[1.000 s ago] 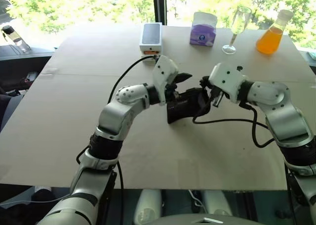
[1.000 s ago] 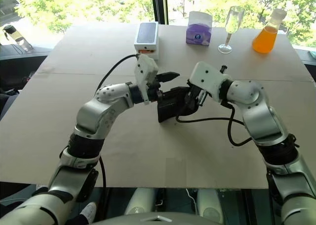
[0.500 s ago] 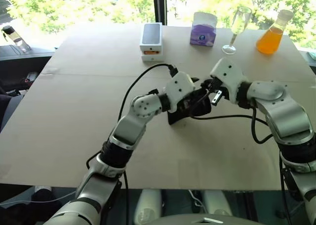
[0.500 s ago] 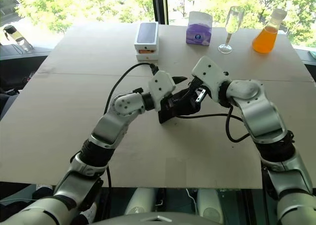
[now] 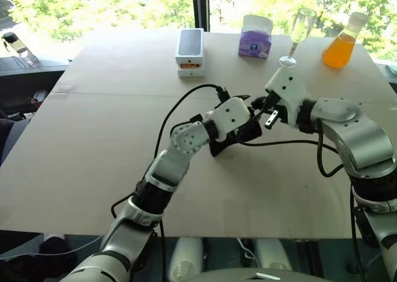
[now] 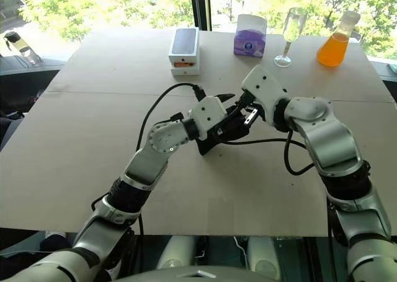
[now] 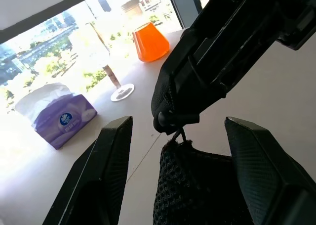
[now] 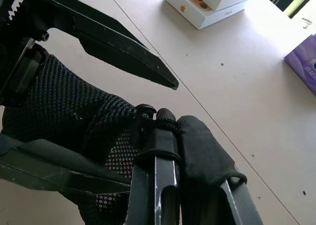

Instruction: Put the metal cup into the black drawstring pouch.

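Two robot arms meet over a single black drawstring pouch [image 6: 217, 132] near the middle of a tan tabletop [image 6: 74, 139], where the soft mesh-textured bag sits between the two grippers. The left gripper [image 6: 226, 111] has its two black fingers spread, one on either side of the pouch's gathered end, while the right gripper [image 8: 165, 118] has its fingers pressed together, pinching the dark fabric at the pouch's top edge; a small loop of black cord shows at that pinch point in the left wrist view. The pouch looks matte and woven, bunched where it is gripped, and its base sits low on the tabletop surface. The metal cup cannot be made out. Along the far edge of the tabletop stand one stack of two white boxes [image 6: 184, 49], one purple tissue pack [image 6: 250, 40] with white tissue rising from it, one tall clear wine glass [image 6: 290, 34] and one flask of orange liquid [image 6: 335, 43], all well apart from the pouch. A black cable [image 6: 158, 105] arcs above the left arm.
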{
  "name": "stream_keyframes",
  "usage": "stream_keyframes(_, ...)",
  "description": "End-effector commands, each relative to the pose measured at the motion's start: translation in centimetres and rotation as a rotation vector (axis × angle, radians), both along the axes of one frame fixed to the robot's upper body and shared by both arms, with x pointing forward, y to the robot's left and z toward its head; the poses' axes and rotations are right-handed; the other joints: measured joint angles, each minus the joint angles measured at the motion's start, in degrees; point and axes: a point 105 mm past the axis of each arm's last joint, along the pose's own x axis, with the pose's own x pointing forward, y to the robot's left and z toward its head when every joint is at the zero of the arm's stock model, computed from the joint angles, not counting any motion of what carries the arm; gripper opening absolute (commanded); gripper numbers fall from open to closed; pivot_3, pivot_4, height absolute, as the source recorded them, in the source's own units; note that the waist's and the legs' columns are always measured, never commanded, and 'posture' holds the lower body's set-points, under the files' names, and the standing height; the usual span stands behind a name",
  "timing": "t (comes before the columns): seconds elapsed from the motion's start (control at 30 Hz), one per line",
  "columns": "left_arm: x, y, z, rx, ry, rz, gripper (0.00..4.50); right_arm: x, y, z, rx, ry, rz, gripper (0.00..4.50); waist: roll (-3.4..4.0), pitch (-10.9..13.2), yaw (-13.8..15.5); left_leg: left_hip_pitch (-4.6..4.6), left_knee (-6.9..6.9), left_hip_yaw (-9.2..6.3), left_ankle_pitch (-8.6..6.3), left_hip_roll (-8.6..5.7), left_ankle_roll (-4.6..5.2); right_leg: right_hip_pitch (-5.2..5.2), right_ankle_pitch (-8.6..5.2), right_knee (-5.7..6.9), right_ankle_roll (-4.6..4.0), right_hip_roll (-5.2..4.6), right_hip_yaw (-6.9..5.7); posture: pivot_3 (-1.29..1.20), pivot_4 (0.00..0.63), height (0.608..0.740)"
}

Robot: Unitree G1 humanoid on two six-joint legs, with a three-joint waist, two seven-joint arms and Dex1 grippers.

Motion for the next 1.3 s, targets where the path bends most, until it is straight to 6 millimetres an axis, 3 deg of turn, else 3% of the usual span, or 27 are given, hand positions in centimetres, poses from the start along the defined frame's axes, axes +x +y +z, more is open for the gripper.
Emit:
stream_keyframes(0.03,-0.4,-0.3,1.2,-0.010,-0.068,-0.010,3.05,-0.3,0.1,1.9,0.007,-0.076,0.012,0.00,0.00,0.00,0.00,0.00,0.00,0.00,0.00,0.00,0.00,0.00,0.00,0.00,0.00,0.00,0.00,0.00,0.150,0.737)
stream_keyframes(0.3,-0.6,-0.6,1.3,0.019,-0.110,-0.035,3.05,-0.1,0.0,1.9,0.012,-0.072,0.003,0.00,0.00,0.00,-0.01,0.00,0.00,0.00,0.00,0.01,0.00,0.00,0.00,0.00,0.00,0.00,0.00,0.00,0.150,0.737)
stream_keyframes(0.53,-0.8,-0.8,1.1,0.030,-0.114,-0.054,0.12,-0.1,-0.1,1.7,0.013,-0.065,-0.002,0.00,0.00,0.00,-0.01,0.00,0.00,0.00,0.00,0.01,0.00,0.00,0.00,0.00,0.00,0.00,0.00,0.00,0.150,0.737)
stream_keyframes(0.87,-0.4,-0.1,0.5,0.024,-0.068,-0.036,0.09,0.3,-0.7,1.6,0.012,-0.070,-0.033,0.00,0.00,0.00,-0.02,0.00,0.00,0.00,0.00,0.01,0.01,0.00,0.00,0.01,0.00,0.00,-0.01,0.00,0.150,0.737)
stream_keyframes(1.03,0.1,1.1,-0.7,0.001,0.037,-0.005,0.09,1.5,-2.8,2.7,0.018,-0.120,-0.122,0.00,0.00,0.00,-0.02,0.00,0.00,0.00,0.00,0.01,0.01,-0.01,0.00,0.01,0.00,0.00,0.00,0.00,0.150,0.737)
stream_keyframes(1.3,0.2,1.4,-0.7,-0.125,0.273,-0.017,0.09,3.1,-6.3,4.6,0.044,-0.210,-0.278,0.00,0.00,0.00,-0.02,0.00,0.01,0.01,0.00,0.02,0.00,0.00,0.00,0.01,0.00,0.00,0.01,0.00,0.150,0.737)
